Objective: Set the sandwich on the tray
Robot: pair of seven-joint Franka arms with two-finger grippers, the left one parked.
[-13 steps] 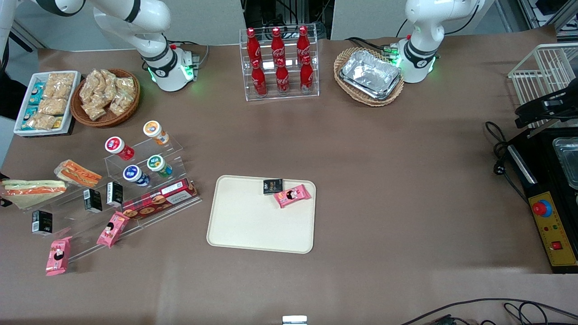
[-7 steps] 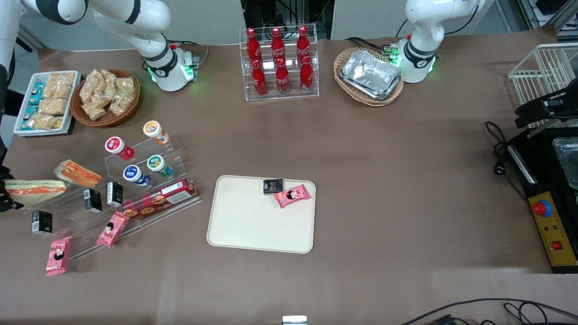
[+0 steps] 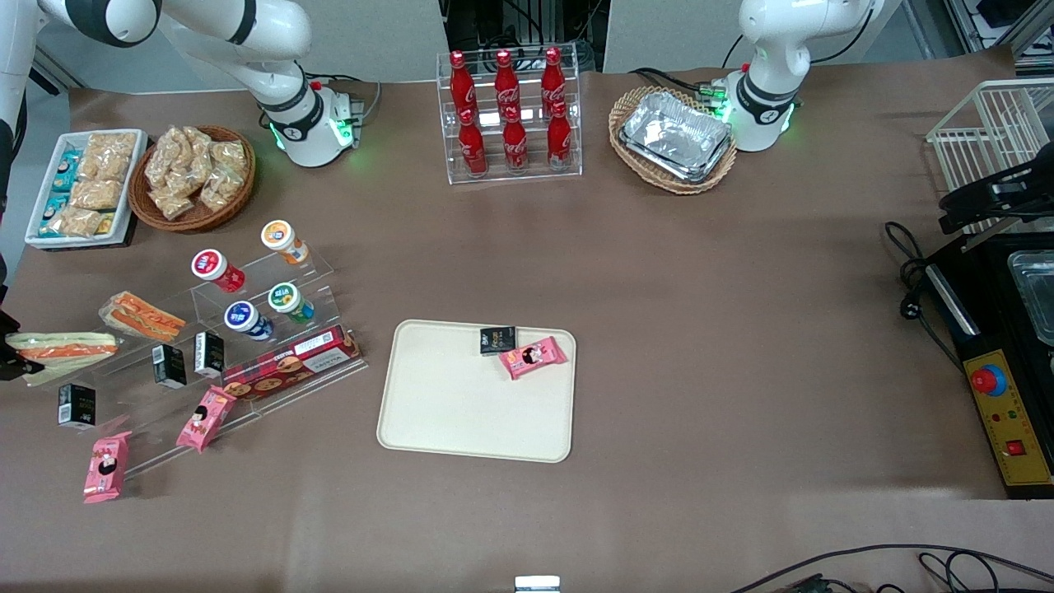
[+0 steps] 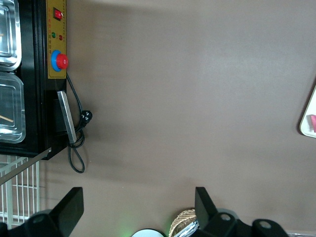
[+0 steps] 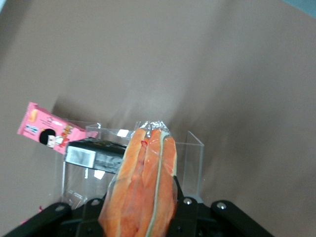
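Clear-wrapped sandwich on the acrylic rack; cream tray lies flat.

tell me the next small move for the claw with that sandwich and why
Probably lift straight up first. The claw sits at the working arm's end of the table with the sandwich between its fingers, right beside the clear acrylic stand and a black box. Rising clear of those should come before carrying it toward the cream tray.

Table: brown surface, mostly bare.
Control box: black with yellow panel, red button, small red switch.
Cable: black, looped beside box.
Steel pans.
White wire rack.
Tray: cream corner.
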